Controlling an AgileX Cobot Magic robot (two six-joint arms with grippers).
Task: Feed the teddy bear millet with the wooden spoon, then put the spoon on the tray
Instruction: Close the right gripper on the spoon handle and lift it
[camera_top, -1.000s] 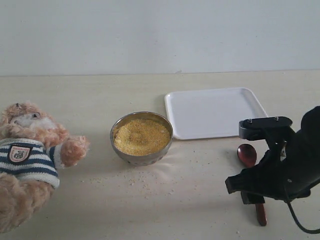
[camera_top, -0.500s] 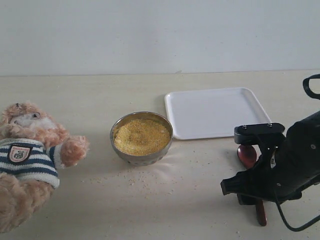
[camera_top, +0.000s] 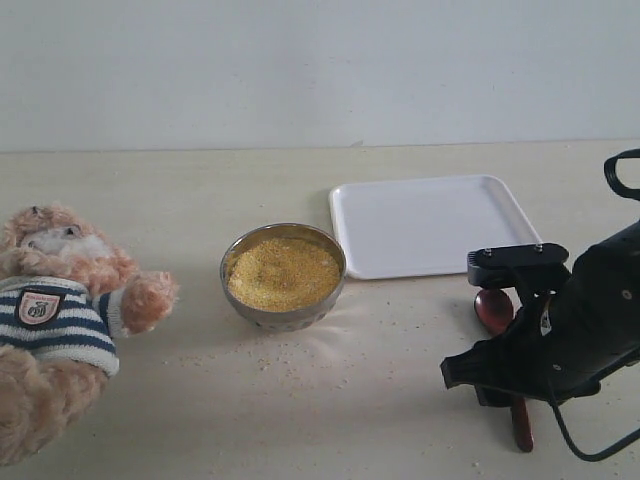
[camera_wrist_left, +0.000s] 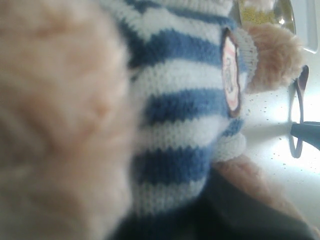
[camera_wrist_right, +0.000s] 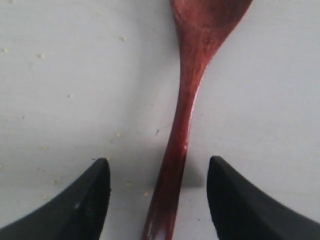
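Just now the right arm's black gripper (camera_wrist_right: 159, 167) sinks a touch lower and slides a little leftward in the lower right of the exterior view. It settles over the slim, dark reddish-brown wooden spoon (camera_top: 493, 310). Nothing else shifts; bear, bowl and tray sit exactly as they did a second ago. To my eye the pickup is about to begin, with scooping and feeding all yet to come. The jaws stand wide, one finger on each side of the thin handle and neither touching it, so the spoon is straddled but not held.

The spoon lies flat on the pale table (camera_top: 350, 400), just below the lower right corner of the flat white rectangular tray (camera_top: 430, 225). Its oval bowl points towards the tray and its handle runs down towards the bottom edge. The wood looks smooth and glossy.

The fine yellow millet (camera_top: 284, 272) is heaped in the round shiny steel bowl (camera_top: 285, 318) at mid-frame. The fluffy light-brown teddy bear (camera_top: 60, 310) in its striped shirt sits at the far left. The left wrist view is filled with that shirt and fur, so I cannot tell how the left gripper stands.
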